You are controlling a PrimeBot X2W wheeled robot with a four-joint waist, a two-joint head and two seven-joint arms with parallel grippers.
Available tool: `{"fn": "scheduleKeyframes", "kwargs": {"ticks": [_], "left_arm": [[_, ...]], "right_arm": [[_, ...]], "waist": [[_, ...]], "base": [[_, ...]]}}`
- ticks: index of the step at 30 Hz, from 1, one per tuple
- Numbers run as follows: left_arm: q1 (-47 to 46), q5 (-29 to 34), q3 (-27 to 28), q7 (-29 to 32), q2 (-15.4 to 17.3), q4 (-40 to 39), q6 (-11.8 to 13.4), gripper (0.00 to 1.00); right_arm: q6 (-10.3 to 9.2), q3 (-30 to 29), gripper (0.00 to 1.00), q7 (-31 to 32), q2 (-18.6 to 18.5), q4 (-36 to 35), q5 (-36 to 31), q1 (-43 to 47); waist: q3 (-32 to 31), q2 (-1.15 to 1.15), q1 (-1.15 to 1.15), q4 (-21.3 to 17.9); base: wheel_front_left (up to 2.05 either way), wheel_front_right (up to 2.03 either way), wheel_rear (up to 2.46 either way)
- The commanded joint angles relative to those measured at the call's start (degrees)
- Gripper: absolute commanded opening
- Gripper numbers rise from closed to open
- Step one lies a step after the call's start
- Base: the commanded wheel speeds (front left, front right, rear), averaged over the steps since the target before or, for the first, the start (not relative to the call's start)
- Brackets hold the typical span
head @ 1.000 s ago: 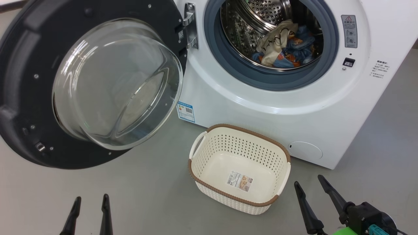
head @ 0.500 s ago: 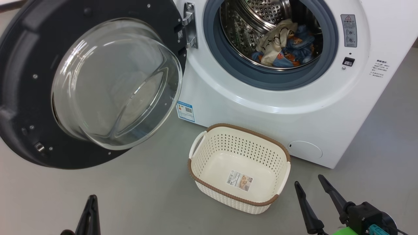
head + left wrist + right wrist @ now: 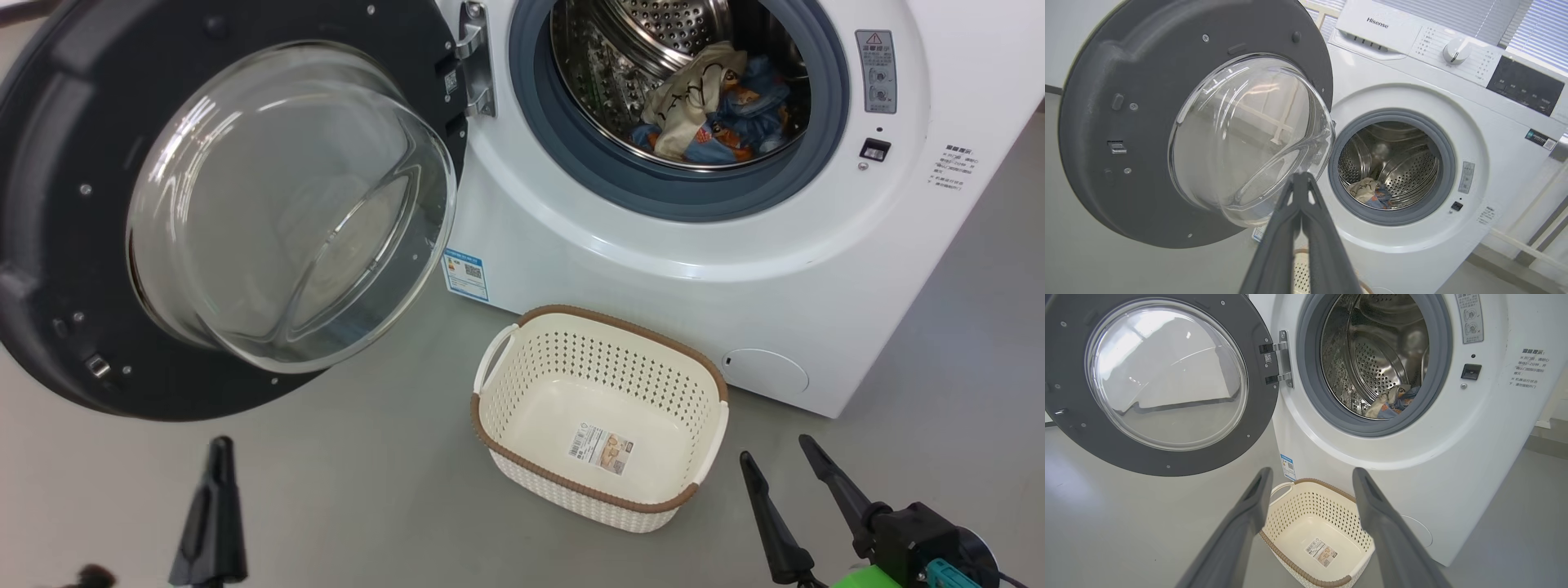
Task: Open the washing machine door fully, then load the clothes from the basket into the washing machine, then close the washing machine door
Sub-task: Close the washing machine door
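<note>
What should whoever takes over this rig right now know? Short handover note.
Left pincer: shut, empty. Right pincer: open, empty.
Round black-rimmed door with clear glass bowl: swung wide open on the white front-loading washing machine.
Light blue and cream garments: inside the steel drum.
Cream perforated plastic basket with brown rim: on the grey floor before the machine, holding no clothes.
Done: door opened, clothes loaded.
Left: close the door.
</note>
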Motion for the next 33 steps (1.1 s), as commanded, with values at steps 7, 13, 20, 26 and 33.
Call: {"fn": "scheduleKeyframes", "kwargs": {"ticks": [7,13,20,26,33], "left_arm": [[-4.6,-31.8,7.3,2.3,-1.3,-12.2,-5.7,0.00],[-9.0,-52.6,19.0,5.0,2.9,-19.9,-6.0,0.00],[-15.0,-59.8,29.0,6.4,9.9,-16.3,-5.3,0.00],[-23.8,-66.2,34.6,10.4,18.9,-6.4,-2.1,0.00],[-32.6,-71.4,36.9,15.6,27.5,10.4,1.5,0.00]], "right_arm": [[0.16,1.1,1.00,0.1,-0.4,-1.9,0.0,-1.8],[0.16,0.7,1.00,0.3,-0.3,-2.6,-0.1,-1.8],[0.16,0.3,1.00,0.7,-0.6,-3.5,-0.5,-1.9],[0.16,0.1,1.00,1.1,-1.2,-4.3,-0.5,-1.9],[0.16,0.1,1.00,1.9,-2.2,-5.5,-0.5,-2.2]], "waist": [[-0.1,0.00,0.00,-0.1],[0.5,0.00,0.00,0.0],[1.5,0.00,0.00,0.1],[2.4,0.00,0.00,0.1],[3.7,0.00,0.00,-0.7]], "base": [[0.00,0.00,0.00],[0.00,0.00,0.00],[0.00,0.00,0.00],[0.00,0.00,0.00],[0.00,0.00,0.00]]}}
